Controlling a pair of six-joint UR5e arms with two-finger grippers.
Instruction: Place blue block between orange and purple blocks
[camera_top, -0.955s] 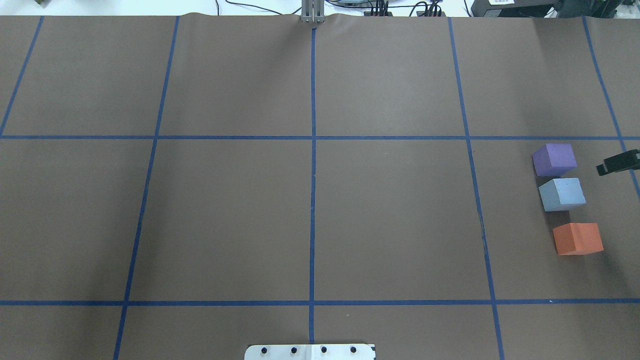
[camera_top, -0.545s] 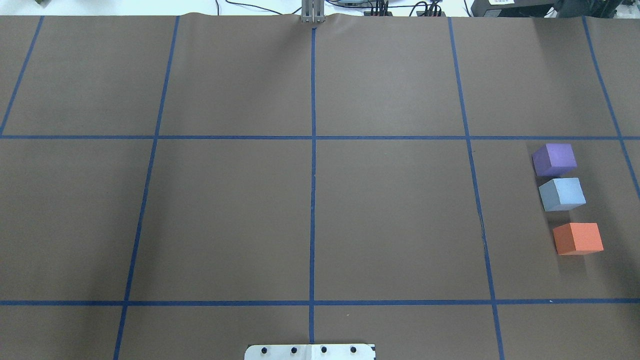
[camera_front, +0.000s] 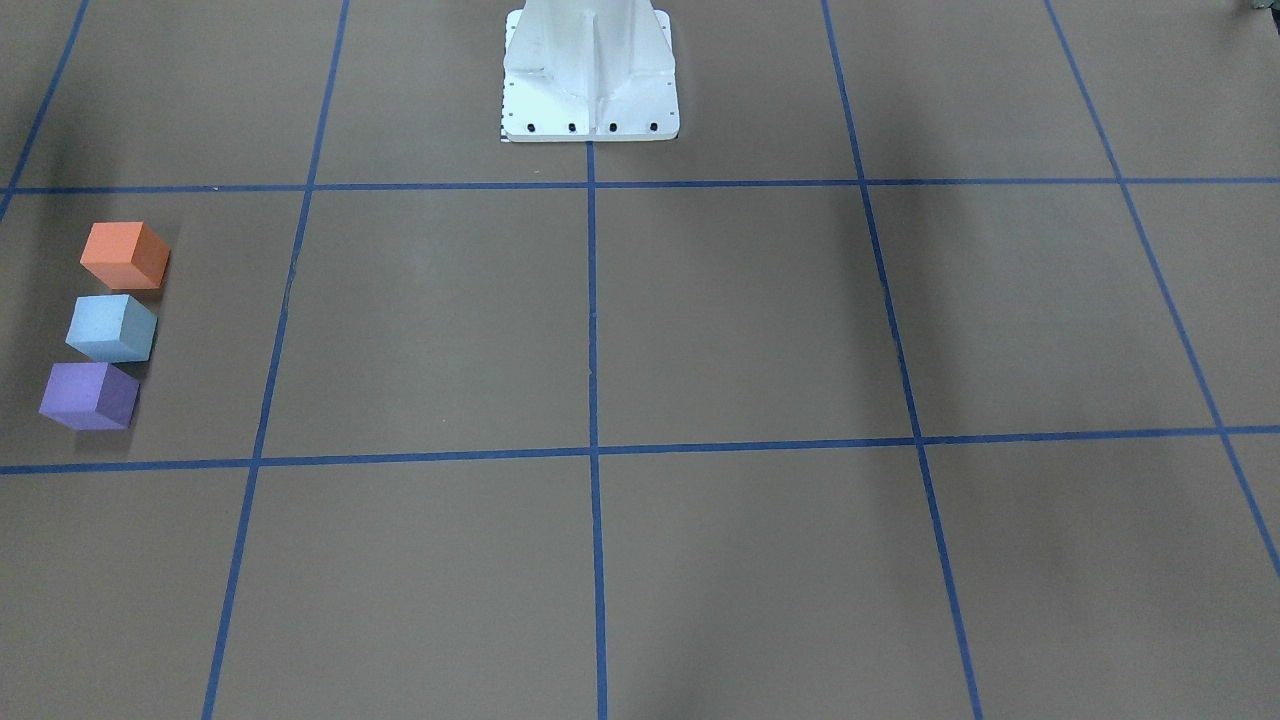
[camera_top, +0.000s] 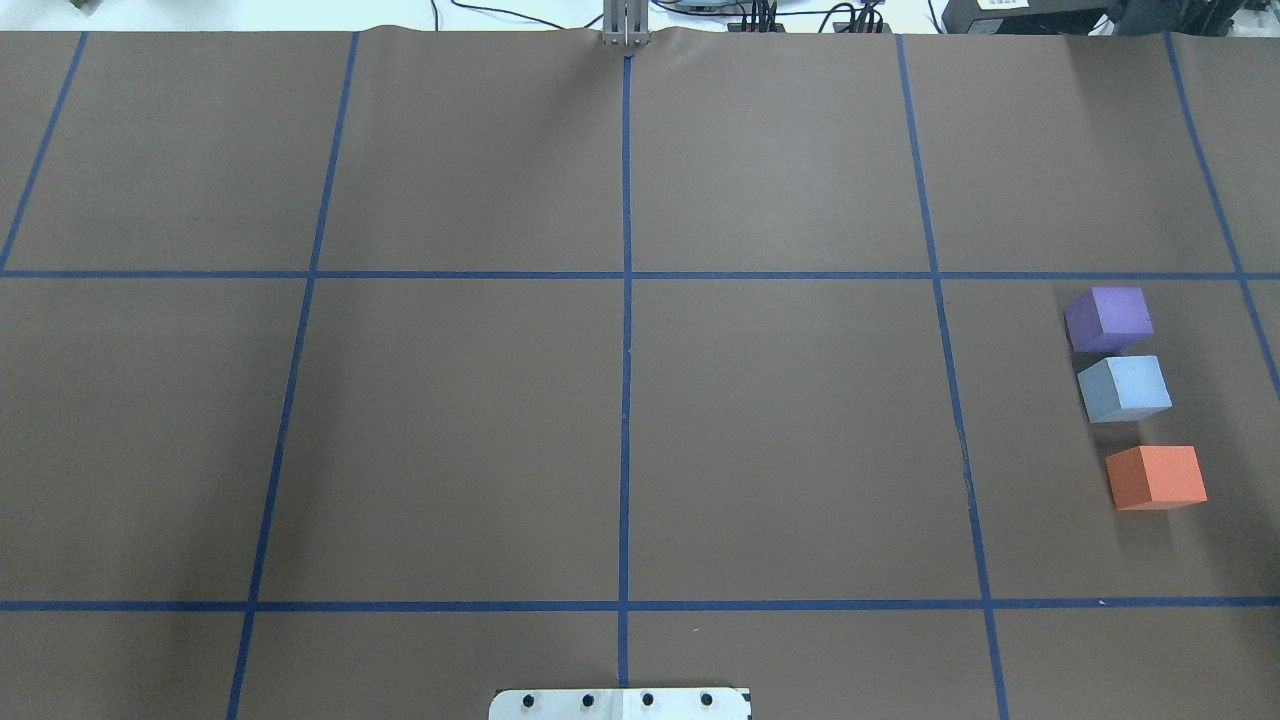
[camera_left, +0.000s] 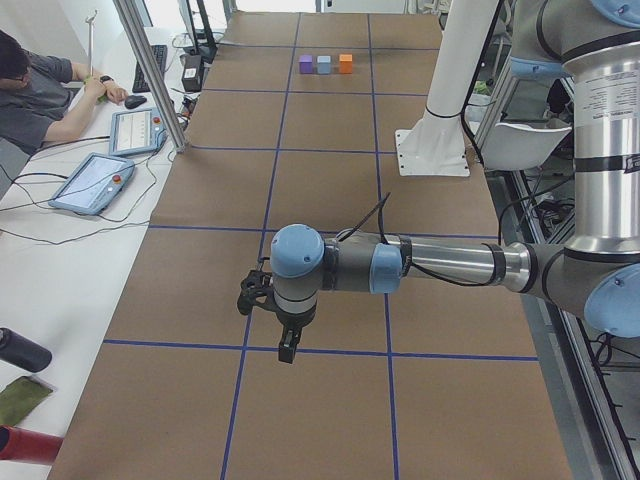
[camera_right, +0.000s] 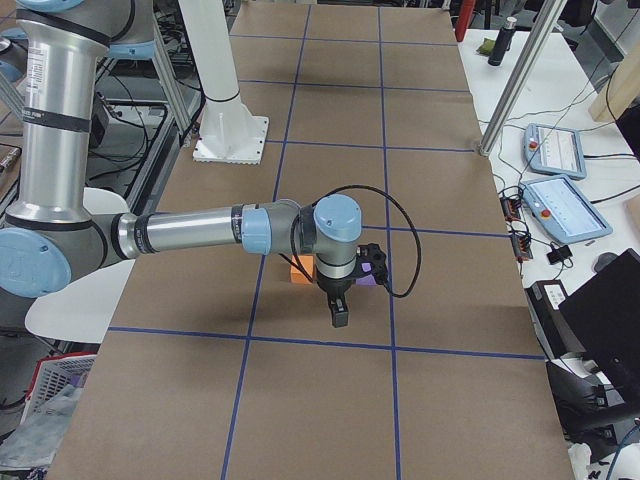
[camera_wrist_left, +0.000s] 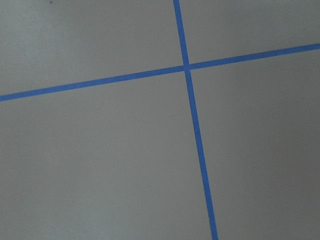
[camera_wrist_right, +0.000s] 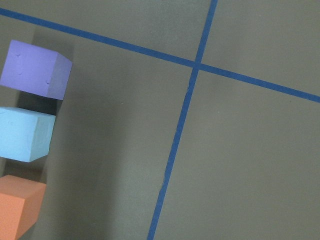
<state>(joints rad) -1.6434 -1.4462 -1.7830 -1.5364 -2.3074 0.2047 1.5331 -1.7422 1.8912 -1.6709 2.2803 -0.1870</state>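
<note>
Task looks done, as far as the views show. The blue block (camera_top: 1124, 388) sits flat on the tabletop (camera_top: 620, 450) in a row w/ the purple block (camera_top: 1108, 318) on one side and the orange block (camera_top: 1156, 477) on the other, so it's between them as asked. The row isn't dead straight: orange is offset a bit sideways, and blue sits closer to purple than to orange. A sliver of tabletop shows on the orange side; on the purple side I can't tell if they touch. No block is held, all three rest on the tabletop. The right gripper (camera_right: 339, 318) hangs fingers-down over the tabletop. In the side view the row lies just behind it, orange & purple peeking out either side of the wrist, blue hidden. Its wrist cam has all three blocks off at the left edge, none under the fingers. Spread or pressed together? Can't tell, it shows only from the side. Same for the left gripper (camera_left: 286, 352): it points down near a blue tape line (camera_left: 180, 342), w/ the blocks well apart from it at the far end, and the finger state can't be told. Its cam sees only bare tabletop & a tape crossing. Left to do, in my judgement: nothing on the blocks, at most parking the arms.
</note>
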